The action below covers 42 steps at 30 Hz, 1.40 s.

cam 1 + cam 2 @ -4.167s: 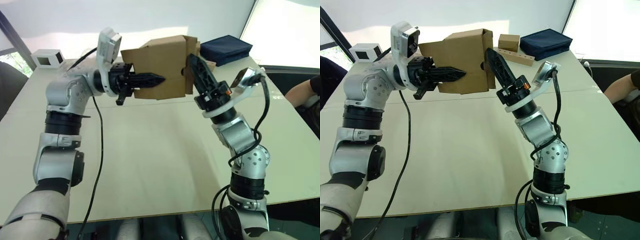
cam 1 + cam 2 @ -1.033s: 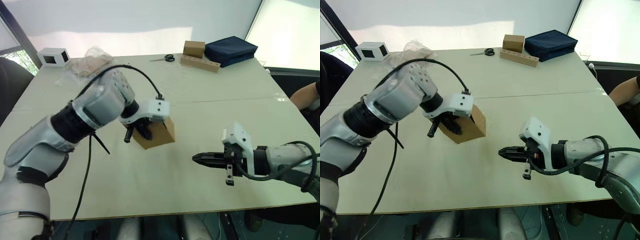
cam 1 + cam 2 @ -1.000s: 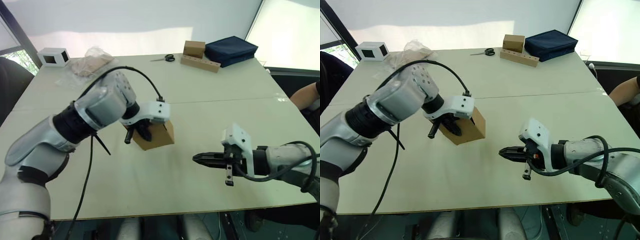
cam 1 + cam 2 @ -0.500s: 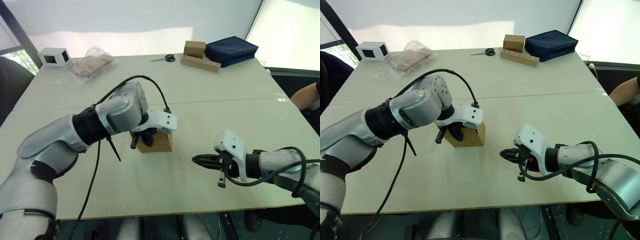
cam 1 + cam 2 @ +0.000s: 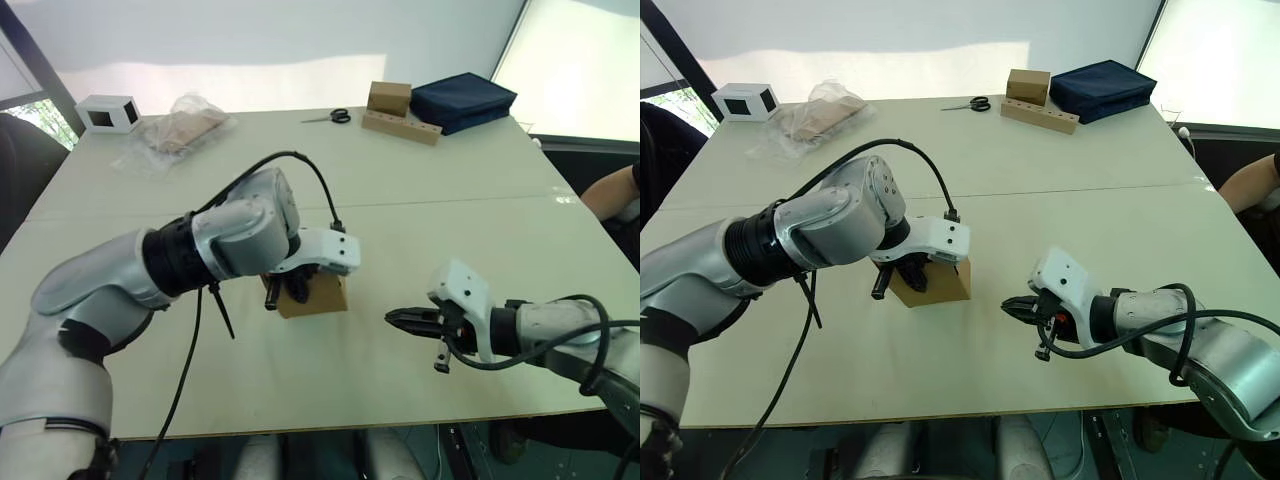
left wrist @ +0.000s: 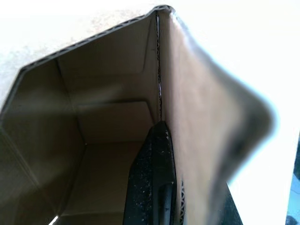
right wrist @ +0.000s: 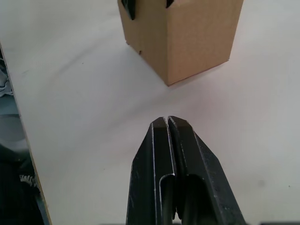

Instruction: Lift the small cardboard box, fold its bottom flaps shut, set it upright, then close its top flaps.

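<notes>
Fingers of the left gripper (image 5: 292,291) pinch 1 wall of the small cardboard box (image 5: 318,295): in the left wrist view 1 black finger (image 6: 154,183) lies inside against the wall, and the other looks to be outside it. The box stands on the table (image 5: 400,200) near the middle, open end up, its base apparently flat on the surface. Its inside shows folded flaps at the bottom, so the step in hand reads as setting it upright, with the top flaps yet to close.

To do it well, the left arm should press the box squarely down before letting go, so the bottom flaps stay shut under it. Releasing the wall gently matters, since a light box may tip or slide.

Out to the right, the right gripper (image 5: 1012,307) hovers low over the table, its 2 fingers pressed together and empty, pointing at the box and near it but not touching. It could steady the outer wall during release.

Farther back lie a plastic bag (image 5: 180,130), a white box (image 5: 106,112), scissors (image 5: 325,117), a tan box with a strip (image 5: 398,112) and a navy case (image 5: 462,98), all well apart.
</notes>
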Available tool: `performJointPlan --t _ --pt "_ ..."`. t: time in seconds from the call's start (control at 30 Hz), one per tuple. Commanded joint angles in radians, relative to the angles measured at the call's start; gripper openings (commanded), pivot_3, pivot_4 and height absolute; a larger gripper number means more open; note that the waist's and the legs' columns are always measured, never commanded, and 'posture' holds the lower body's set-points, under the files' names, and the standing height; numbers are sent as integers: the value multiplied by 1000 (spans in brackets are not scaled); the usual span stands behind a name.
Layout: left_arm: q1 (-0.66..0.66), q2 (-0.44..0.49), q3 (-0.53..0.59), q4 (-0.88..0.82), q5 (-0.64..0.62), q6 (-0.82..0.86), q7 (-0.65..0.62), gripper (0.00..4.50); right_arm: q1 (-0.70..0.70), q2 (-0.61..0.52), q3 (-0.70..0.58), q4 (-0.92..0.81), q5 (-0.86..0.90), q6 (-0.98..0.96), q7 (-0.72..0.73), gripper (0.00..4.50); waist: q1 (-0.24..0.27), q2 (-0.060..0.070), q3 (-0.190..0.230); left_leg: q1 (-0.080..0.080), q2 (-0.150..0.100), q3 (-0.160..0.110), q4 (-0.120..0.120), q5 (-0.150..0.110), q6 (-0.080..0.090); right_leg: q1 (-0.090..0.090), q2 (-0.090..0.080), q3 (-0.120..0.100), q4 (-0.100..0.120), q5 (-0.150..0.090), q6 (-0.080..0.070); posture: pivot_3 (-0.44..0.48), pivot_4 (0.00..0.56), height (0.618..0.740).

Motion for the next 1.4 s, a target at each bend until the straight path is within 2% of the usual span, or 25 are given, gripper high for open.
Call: performJointPlan --t 0.03,0.2,0.3,0.47,0.5,0.53,0.77,1.0,1.2,1.23,1.3,1.33,1.4 --pt "-23 12 -5 -36 -34 23 19 0 -26 19 11 0 -15 -5 1 25 0 0 0 0 0 0 0 0 0 0 0 0 0 0 0 0 150 740" --pt "-18 27 -23 -64 -70 38 45 0 -23 31 12 5 -28 -6 1 25 2 0 0 0 0 0 0 0 0 0 0 0 0 0 0 0 150 740" --pt "-10 19 -27 -71 -91 61 74 731 -2 29 -6 2 -29 -9 5 0 3 0 0 0 0 0 0 0 0 0 0 0 0 0 0 0 150 740" --pt "-34 7 -6 -76 -152 103 96 2699 17 20 -21 5 -34 -15 18 0 4 0 0 0 0 0 1 0 0 0 0 0 0 0 0 0 150 740" --pt "-46 0 7 -70 -170 124 101 2973 15 19 -20 10 -36 -16 22 0 4 0 0 0 0 0 1 0 0 0 0 0 0 0 0 0 150 740" --pt "-58 -7 22 -64 -193 154 103 3499 13 19 -19 16 -39 -18 27 0 4 0 0 0 0 0 1 0 0 0 0 0 0 0 0 0 150 740" --pt "-112 0 109 -55 -344 294 148 3499 -3 23 -9 58 -60 -37 67 0 2 0 0 0 0 0 1 0 0 0 0 0 1 0 0 0 150 740" --pt "-137 -10 233 39 -406 245 214 3499 -10 32 -43 96 -47 -63 115 0 3 0 0 0 0 0 1 0 0 0 0 0 1 0 0 0 150 740" --pt "-104 -74 538 241 -449 117 296 3499 -33 96 -180 154 62 -73 125 0 3 0 0 0 0 0 1 0 0 0 0 0 1 0 0 0 150 740" --pt "-97 -91 615 287 -455 112 331 3499 -46 113 -203 165 88 -71 120 0 3 0 0 0 0 0 1 0 0 0 0 0 1 0 0 0 150 740" --pt "-5 -140 892 318 -479 -64 474 3499 -87 166 -235 193 141 -76 94 0 1 0 0 0 0 0 1 0 -1 0 0 0 1 0 0 0 150 740" --pt "50 -151 992 309 -476 -142 538 3499 -105 191 -244 204 160 -78 81 0 -6 1 -1 1 0 1 1 0 -1 0 0 0 1 0 0 0 150 740" --pt "160 -129 1102 276 -497 -188 571 3499 -136 229 -236 212 178 -76 60 0 -11 3 -2 2 1 1 1 3 -5 0 0 1 1 0 0 0 150 740"
